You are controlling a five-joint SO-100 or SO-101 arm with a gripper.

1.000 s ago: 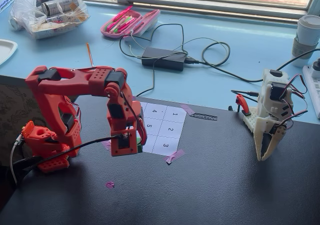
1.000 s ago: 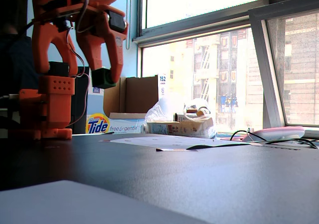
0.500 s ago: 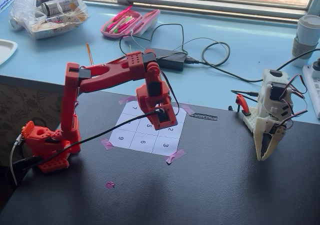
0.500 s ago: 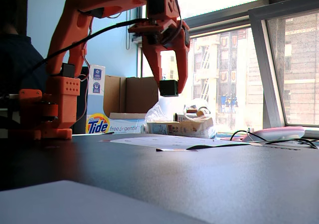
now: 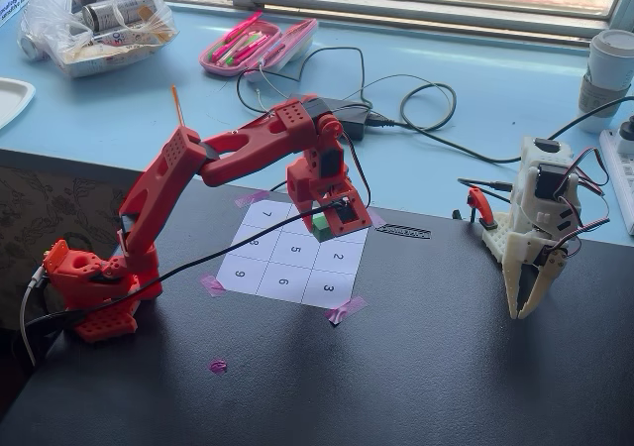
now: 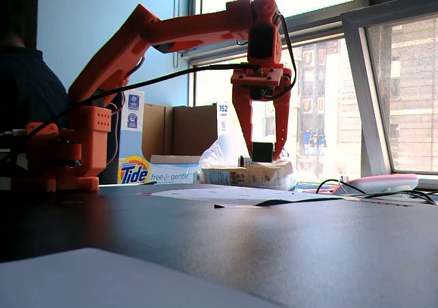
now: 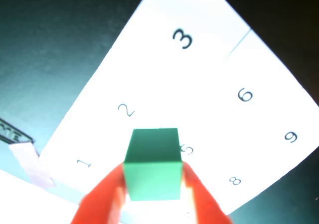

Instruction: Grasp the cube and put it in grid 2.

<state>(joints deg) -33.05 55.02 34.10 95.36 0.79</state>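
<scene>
The red two-finger gripper clamps the small solid green cube at lower centre of the wrist view, just beside the printed "5". Only a fixed view shows the cube hanging clear above the white numbered sheet.

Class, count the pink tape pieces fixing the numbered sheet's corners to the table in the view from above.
4: far-left corner, near-left corner, near-right corner, far-right corner. The fourth corner's piece shows just right of the red claw.
</scene>
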